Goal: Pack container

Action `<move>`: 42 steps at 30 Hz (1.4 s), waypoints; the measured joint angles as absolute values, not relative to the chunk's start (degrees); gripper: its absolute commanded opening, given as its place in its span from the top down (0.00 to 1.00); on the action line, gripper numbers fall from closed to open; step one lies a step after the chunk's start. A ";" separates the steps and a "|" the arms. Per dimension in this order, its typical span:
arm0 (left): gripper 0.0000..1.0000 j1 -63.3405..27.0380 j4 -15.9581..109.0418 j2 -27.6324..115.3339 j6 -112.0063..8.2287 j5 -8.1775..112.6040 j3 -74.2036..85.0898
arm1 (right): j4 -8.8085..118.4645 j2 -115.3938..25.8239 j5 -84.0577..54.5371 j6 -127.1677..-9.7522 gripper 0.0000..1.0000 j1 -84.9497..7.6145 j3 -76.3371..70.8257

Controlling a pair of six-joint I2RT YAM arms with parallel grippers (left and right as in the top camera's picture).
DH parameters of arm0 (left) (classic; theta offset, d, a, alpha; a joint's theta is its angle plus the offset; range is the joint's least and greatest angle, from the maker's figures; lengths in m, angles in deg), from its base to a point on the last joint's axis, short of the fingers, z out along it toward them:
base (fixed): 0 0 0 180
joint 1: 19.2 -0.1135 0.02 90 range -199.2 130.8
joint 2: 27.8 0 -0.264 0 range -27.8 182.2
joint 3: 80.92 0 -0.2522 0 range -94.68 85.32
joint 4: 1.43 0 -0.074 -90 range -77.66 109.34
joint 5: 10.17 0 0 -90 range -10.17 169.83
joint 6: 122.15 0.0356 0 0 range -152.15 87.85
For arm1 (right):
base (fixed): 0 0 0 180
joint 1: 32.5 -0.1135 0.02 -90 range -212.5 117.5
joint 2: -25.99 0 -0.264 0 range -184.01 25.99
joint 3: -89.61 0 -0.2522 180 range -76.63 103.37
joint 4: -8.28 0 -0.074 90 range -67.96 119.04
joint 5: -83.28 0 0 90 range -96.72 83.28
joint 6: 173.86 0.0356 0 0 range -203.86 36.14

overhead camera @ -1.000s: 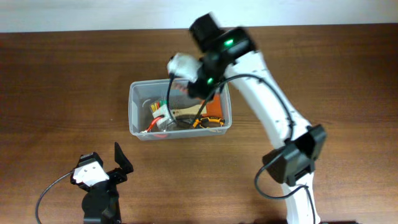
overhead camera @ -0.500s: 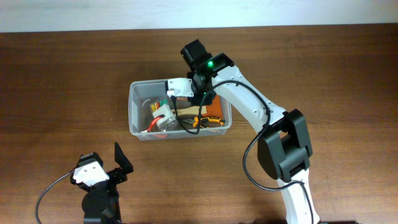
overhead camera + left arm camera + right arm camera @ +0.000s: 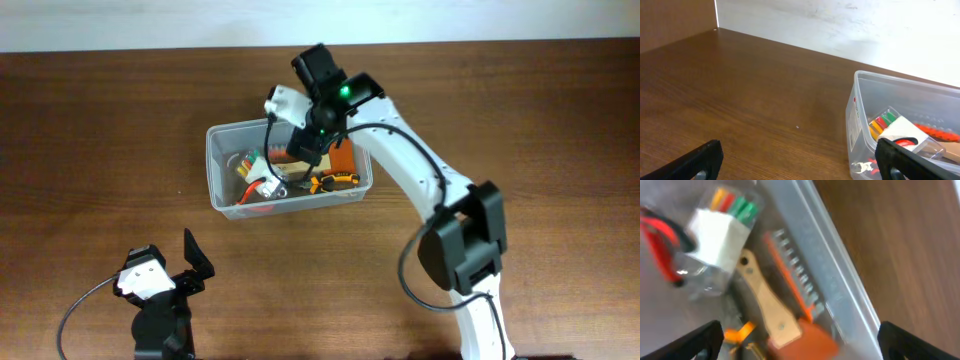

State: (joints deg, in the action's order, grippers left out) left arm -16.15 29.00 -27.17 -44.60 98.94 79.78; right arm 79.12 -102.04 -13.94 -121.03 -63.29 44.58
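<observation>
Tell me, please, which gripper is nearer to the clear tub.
The right. The right gripper hangs directly over the tub, above its open top; the left gripper sits well apart from it, toward the robot's side.

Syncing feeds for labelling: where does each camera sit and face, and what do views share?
Overhead: above the table, looking straight down; left gripper and right gripper show.
Left wrist: low near table, facing the back wall; own fingers at bottom corners.
Right wrist: above the container, looking into it; own fingers at bottom corners.
Shared: all show the container.
</observation>
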 measured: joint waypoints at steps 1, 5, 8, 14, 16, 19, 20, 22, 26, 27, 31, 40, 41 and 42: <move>0.01 -16.15 29.00 -27.17 -44.60 98.92 79.78 | 82.31 -100.66 -13.85 -118.36 0.01 -63.29 46.91; 0.01 -16.15 29.00 -27.17 -44.60 98.94 79.78 | 90.33 -94.65 -13.66 -114.25 0.01 -63.29 54.59; 0.01 -16.15 29.00 -27.17 -44.60 98.94 79.78 | 95.32 -87.48 -13.61 -112.28 0.01 -63.29 59.90; 0.01 -16.15 29.00 -27.17 -44.60 98.94 79.78 | 99.43 -73.32 -13.66 -104.41 0.01 -63.29 63.68; 0.01 -16.15 29.00 -27.17 -44.60 98.94 79.78 | 99.69 -70.17 -13.70 -101.20 0.01 -63.29 63.92; 0.01 -16.15 29.00 -27.17 -44.60 98.94 79.78 | 99.73 -67.96 -13.81 -98.21 0.01 -63.29 63.94; 0.01 -16.15 29.00 -27.17 -44.60 98.94 79.78 | 99.80 -67.79 -13.81 -97.62 0.01 -63.29 63.94; 0.01 -16.15 29.00 -27.17 -44.60 98.94 79.78 | 99.86 -67.77 -13.81 -96.83 0.01 -63.29 63.94; 0.01 -16.15 29.00 -27.17 -44.60 98.94 79.78 | 99.89 -68.40 -13.79 -95.80 0.01 -63.29 63.90; 0.01 -16.15 29.00 -27.17 -44.60 98.94 79.78 | 99.89 -68.58 -13.79 -95.65 0.01 -63.29 63.85; 0.01 -16.15 29.00 -27.17 -44.60 98.94 79.78 | 99.86 -69.01 -13.59 -95.56 0.01 -63.16 63.81; 0.01 -16.15 28.98 -27.17 -44.60 98.92 79.78 | 101.22 -62.59 -6.73 -94.82 0.01 -54.57 56.92; 0.01 -16.15 28.98 -27.17 -44.60 98.94 79.78 | 100.37 -60.40 -6.49 -94.73 0.01 -52.60 54.43; 0.01 -16.15 28.98 -27.17 -44.60 98.94 79.78 | 99.43 -57.67 -6.47 -94.58 0.01 -50.35 51.77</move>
State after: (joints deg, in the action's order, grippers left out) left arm -16.15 28.98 -27.17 -44.60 98.94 79.78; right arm 99.43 -57.67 -6.47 -94.58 -50.35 51.77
